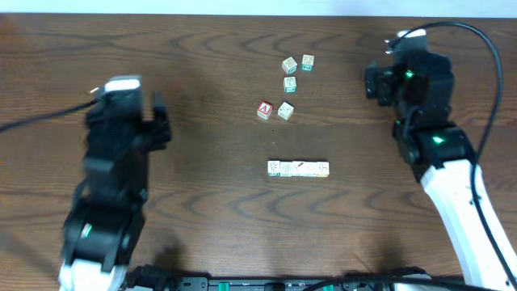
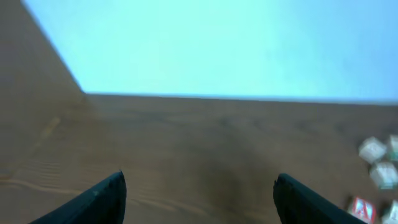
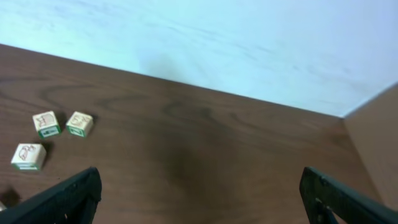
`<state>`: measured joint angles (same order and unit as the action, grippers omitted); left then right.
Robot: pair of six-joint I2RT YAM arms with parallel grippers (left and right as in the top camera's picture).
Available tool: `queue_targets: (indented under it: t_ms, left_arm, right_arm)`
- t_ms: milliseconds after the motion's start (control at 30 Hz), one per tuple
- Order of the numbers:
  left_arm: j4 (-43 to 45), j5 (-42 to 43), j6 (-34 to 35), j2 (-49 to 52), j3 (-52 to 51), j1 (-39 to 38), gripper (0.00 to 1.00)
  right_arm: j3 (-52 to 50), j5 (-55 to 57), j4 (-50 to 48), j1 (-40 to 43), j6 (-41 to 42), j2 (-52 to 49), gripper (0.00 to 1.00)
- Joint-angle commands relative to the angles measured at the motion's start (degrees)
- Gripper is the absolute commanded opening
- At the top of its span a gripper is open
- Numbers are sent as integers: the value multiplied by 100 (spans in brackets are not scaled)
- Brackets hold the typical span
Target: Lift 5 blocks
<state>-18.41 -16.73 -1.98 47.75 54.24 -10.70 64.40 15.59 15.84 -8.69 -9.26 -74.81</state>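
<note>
Over the table [image 1: 202, 226], jaws wide, empty.

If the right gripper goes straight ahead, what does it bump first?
Probably nothing: the right gripper points over bare table toward the far edge; the blocks sit off to its left.

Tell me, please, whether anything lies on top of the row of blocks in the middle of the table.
Nothing lies on the row of blocks: its cream top faces show bare in the overhead view. Its underside, flat on the wooden table, is hidden.
</note>
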Motion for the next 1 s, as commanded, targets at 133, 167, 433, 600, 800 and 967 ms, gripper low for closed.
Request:
queue_targets:
  t_ms: [133, 167, 433, 600, 800, 967]
  left_arm:
    - [-570, -96, 356, -1517, -232, 363, 76]
    - [-734, -96, 428, -1687, -289, 367, 76]
    - [-1637, -332, 855, -3174, -474, 367, 76]
    - [-2374, -330, 1169, -3816, -476, 367, 76]
    - [-2898, -330, 1528, -4258, -476, 367, 76]
    - [-3112, -330, 1843, -4767, -474, 367, 76]
  right_arm:
    - [22, -170, 1222, 46, 400, 1003, 99]
    - [2, -170, 1364, 46, 459, 1150, 99]
    - [-592, -153, 2105, 46, 734, 2778, 99]
    - [-1132, -282, 2413, 44, 1078, 3751, 99]
    - [-1576, -275, 2699, 46, 1552, 4548, 99]
    - [-1657, -57, 3222, 46, 2302, 4962, 99]
